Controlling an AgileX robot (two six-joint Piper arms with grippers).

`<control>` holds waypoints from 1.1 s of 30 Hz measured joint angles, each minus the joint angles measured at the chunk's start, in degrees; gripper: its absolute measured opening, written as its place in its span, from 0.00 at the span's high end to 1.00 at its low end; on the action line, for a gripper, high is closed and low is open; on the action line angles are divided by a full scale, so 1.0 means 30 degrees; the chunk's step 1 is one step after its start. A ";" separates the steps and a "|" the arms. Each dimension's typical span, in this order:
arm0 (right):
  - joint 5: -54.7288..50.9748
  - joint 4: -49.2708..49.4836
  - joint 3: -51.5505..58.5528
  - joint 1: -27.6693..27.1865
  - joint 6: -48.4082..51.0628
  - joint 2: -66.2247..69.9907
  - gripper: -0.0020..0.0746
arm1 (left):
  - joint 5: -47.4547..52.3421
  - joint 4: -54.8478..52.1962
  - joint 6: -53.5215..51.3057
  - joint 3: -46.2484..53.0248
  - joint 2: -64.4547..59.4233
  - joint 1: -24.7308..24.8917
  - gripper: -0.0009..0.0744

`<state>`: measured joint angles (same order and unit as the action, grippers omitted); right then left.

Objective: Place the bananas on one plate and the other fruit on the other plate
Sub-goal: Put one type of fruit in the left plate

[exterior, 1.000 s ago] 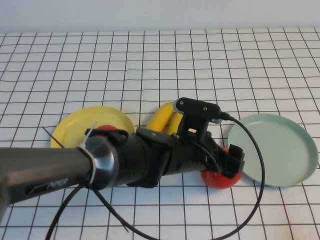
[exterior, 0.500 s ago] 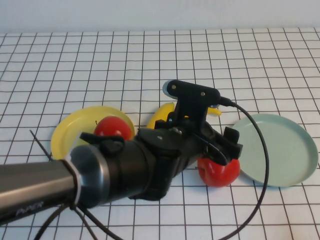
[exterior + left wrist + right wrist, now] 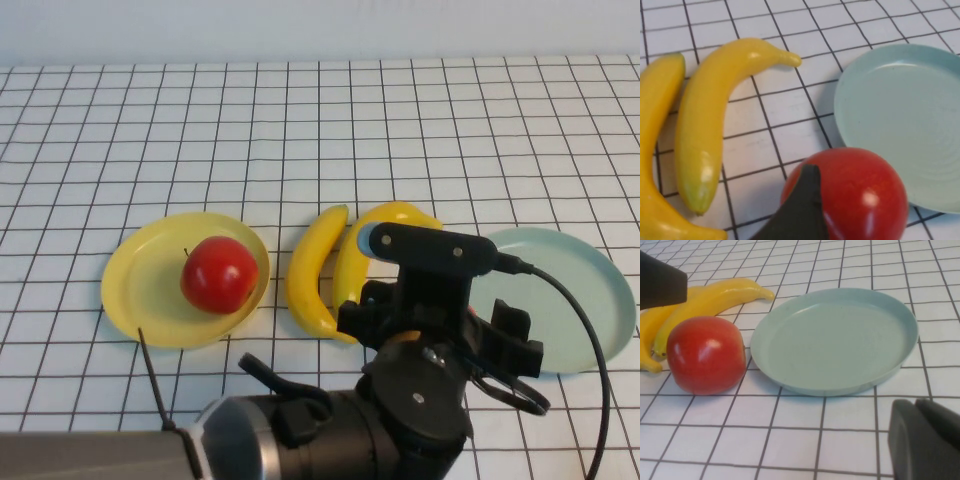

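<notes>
The left gripper [image 3: 500, 335], fingers spread, has risen above a glossy red apple [image 3: 850, 192] beside the pale blue-green plate [image 3: 590, 300] (another apple [image 3: 218, 273] sits on the yellow plate [image 3: 140, 290]); bananas [image 3: 335, 265] lie on the counter. The right gripper [image 3: 927, 442], clenched, waits nearby.

Black left arm [image 3: 400, 410] with grey sleeve, looping black cable [image 3: 575, 330]

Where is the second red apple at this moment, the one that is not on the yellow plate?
The glossy round red apple stands on the table beside the pale blue-green plastic plate's rim, near the two yellow bananas; in the high view the left arm hides it.
</notes>
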<state>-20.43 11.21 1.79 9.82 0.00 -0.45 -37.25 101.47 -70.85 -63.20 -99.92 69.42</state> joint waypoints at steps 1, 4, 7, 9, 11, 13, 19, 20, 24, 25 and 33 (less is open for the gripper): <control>0.0000 0.0000 0.0000 0.0000 0.0000 0.0000 1.00 | 0.0000 0.0000 0.0534 0.0000 0.0000 0.0100 0.10; 0.0000 0.0000 0.0000 0.0000 0.0000 0.0000 1.00 | 0.0088 0.0000 0.1508 0.0000 0.0000 0.0192 0.10; 0.0000 0.0000 0.0000 0.0000 0.0000 0.0000 1.00 | 0.0052 0.0000 0.1964 0.0000 -0.0075 0.0192 0.10; 0.0000 0.0000 0.0000 0.0000 0.0000 0.0000 1.00 | 0.0052 0.0000 0.2640 0.0000 -0.0233 0.0235 0.10; 0.0000 0.0000 0.0000 0.0000 0.0000 0.0000 1.00 | 0.0052 0.0000 0.3713 0.0000 -0.0522 0.0272 0.10; 0.0000 0.0000 0.0000 0.0000 0.0000 0.0000 1.00 | 0.0143 0.0000 0.4469 0.0000 -0.0800 0.0272 0.10; 0.0000 0.0000 0.0000 0.0000 0.0000 0.0000 1.00 | 0.0190 0.0000 0.4921 0.0000 -0.1576 0.0398 0.10; 0.0000 0.0000 0.0000 0.0000 0.0000 0.0000 1.00 | 0.0190 0.0000 0.4921 0.0000 -0.1745 0.0431 0.10; 0.0000 0.0000 0.0000 0.0000 0.0000 0.0000 1.00 | 0.0270 0.0000 0.5010 0.0000 -0.2300 0.0469 0.10; 0.0000 0.0000 0.0000 0.0000 0.0000 0.0000 1.00 | 0.0270 0.0000 0.5010 0.0000 -0.2411 0.0469 0.10; 0.0000 0.0000 0.0000 0.0000 0.0000 0.0000 1.00 | 0.0270 0.0000 0.5046 0.0000 -0.3377 0.0497 0.10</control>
<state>-20.43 11.21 1.79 9.82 0.00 -0.45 -36.44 101.47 -55.72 -63.20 -110.05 70.91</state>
